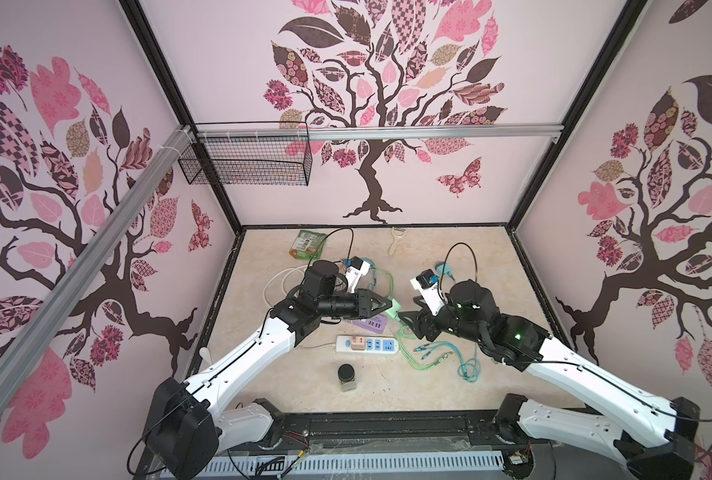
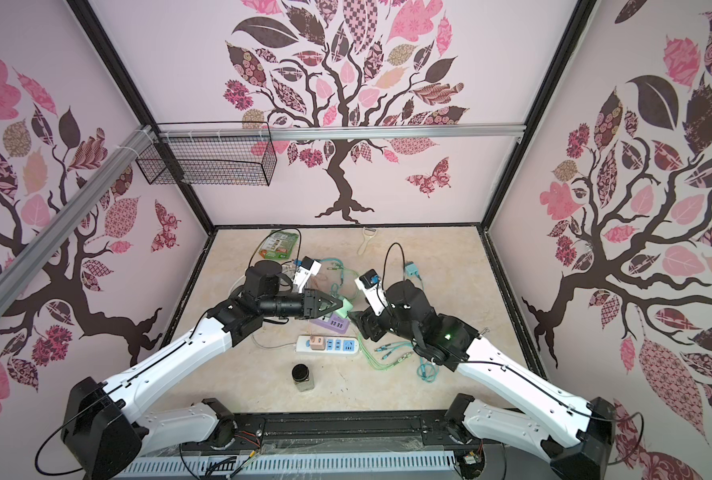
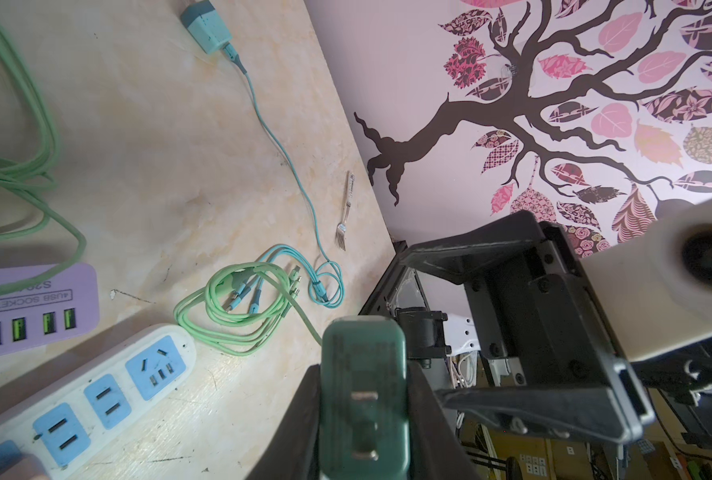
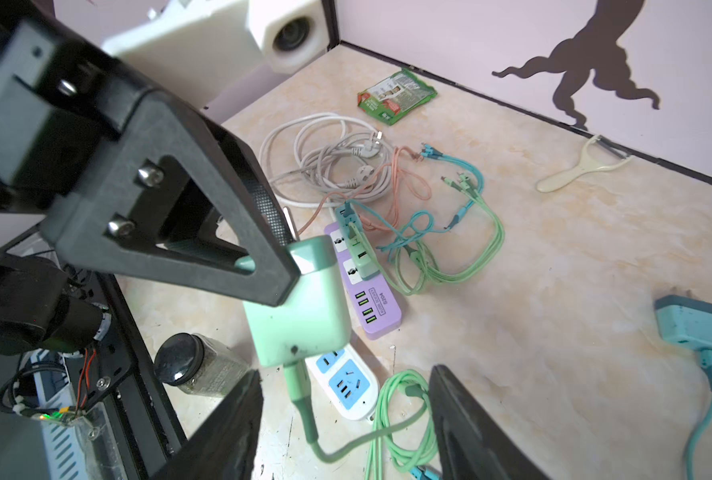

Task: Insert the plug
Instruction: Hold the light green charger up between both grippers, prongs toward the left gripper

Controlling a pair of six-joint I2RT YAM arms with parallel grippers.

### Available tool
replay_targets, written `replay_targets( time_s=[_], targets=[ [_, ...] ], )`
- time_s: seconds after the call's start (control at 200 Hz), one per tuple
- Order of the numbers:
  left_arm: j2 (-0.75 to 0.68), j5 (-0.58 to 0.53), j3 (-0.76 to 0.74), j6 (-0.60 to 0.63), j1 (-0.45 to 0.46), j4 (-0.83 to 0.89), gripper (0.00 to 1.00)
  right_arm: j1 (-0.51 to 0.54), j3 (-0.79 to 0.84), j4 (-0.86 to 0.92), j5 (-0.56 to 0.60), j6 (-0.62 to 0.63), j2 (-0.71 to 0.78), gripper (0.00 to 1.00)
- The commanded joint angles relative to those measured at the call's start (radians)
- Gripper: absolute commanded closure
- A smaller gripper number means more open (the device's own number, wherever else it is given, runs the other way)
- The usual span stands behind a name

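A mint-green plug (image 1: 392, 306) (image 2: 344, 308) hangs above the table, and my left gripper (image 1: 387, 306) (image 2: 340, 307) is shut on it. In the left wrist view its two metal prongs face the camera and the plug (image 3: 364, 395) sits clamped between the jaws of the left gripper (image 3: 364, 370). My right gripper (image 1: 402, 316) (image 4: 346, 372) is open just beside the plug (image 4: 300, 307), and the plug's green cable runs down between its fingers without touching them. Below lie a white power strip (image 1: 369, 345) (image 3: 96, 386) with blue sockets and a purple USB socket block (image 1: 369, 324) (image 4: 371, 299).
Coiled green and teal cables (image 1: 421, 353) lie right of the strip. A dark-lidded jar (image 1: 347, 377) stands in front of it. A teal charger (image 1: 443, 268), a peeler (image 1: 396, 240), a green packet (image 1: 308, 243) and a white cable coil (image 1: 281, 282) lie further back. A fork (image 3: 346, 212) lies near the right wall.
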State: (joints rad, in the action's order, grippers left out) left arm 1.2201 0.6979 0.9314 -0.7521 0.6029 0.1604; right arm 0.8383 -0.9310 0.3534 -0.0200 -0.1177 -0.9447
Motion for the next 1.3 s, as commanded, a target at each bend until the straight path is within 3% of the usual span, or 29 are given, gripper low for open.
replay_targets(
  time_s=[0.0,0.275,0.49,0.67,0.925,1.295],
  targets=[
    [-0.037,-0.056,-0.049,0.003,0.004,-0.105,1.00,-0.002,0.031,-0.047,-0.022,-0.130,0.075,0.33],
    [-0.103,-0.137,-0.126,-0.035,0.003,-0.331,1.00,-0.002,0.197,-0.299,-0.212,-0.362,0.159,0.34],
    [-0.147,-0.170,-0.217,-0.105,0.004,-0.571,1.00,-0.002,0.319,-0.654,-0.405,-0.501,0.137,0.34],
    [-0.185,-0.168,-0.288,-0.144,0.007,-0.771,1.00,-0.002,0.372,-0.869,-0.426,-0.578,0.096,0.39],
    [-0.263,-0.163,-0.359,-0.115,0.018,-0.914,1.00,-0.004,0.367,-1.037,-0.400,-0.655,0.014,0.47],
    [-0.338,-0.189,-0.419,-0.032,0.060,-0.982,1.00,-0.004,0.315,-1.263,-0.421,-0.739,-0.114,0.54]
  ],
)
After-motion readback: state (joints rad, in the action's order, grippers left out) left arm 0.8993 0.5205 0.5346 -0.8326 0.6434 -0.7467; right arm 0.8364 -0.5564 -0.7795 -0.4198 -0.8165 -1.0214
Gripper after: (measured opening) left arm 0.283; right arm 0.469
